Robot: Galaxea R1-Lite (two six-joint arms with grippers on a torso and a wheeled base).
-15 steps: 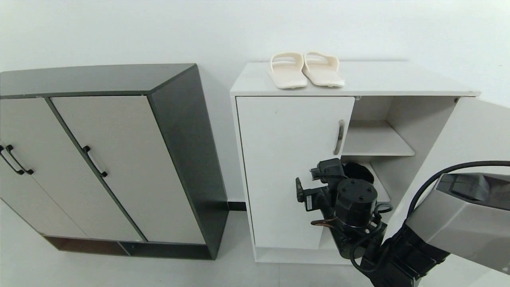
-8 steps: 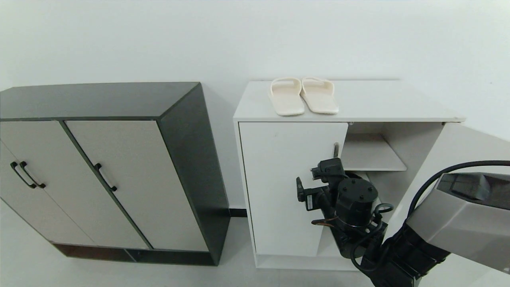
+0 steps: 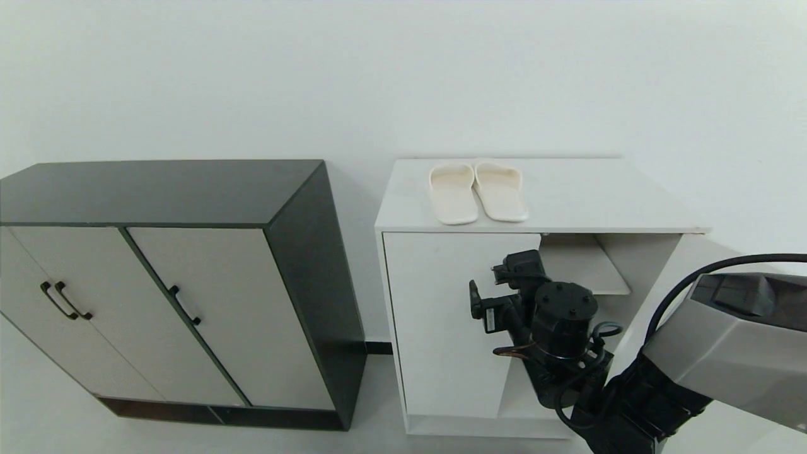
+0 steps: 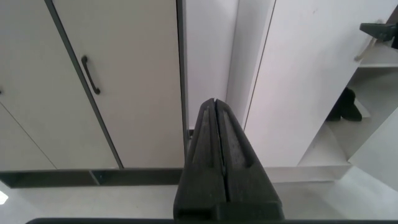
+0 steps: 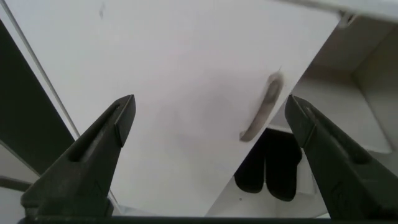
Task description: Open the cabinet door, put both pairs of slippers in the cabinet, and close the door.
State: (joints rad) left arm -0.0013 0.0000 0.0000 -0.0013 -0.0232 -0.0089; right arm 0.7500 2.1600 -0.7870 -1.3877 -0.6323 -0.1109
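Cream slippers [image 3: 477, 192] atop white cabinet [image 3: 599, 202], frame centre | black slippers [image 5: 273, 171] on shelf inside | right tool [image 5: 210, 109] spread before closed door [image 5: 186, 56] | left tool [image 4: 214, 106] pressed together

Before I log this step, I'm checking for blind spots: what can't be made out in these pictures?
- Black slippers: in the head view the right arm hides them. In the right wrist view the closed door covers part of them.
- White cabinet, lower shelves: blocked by the same arm in the head view.
- Dark cabinet: cut off by the head view's left edge.
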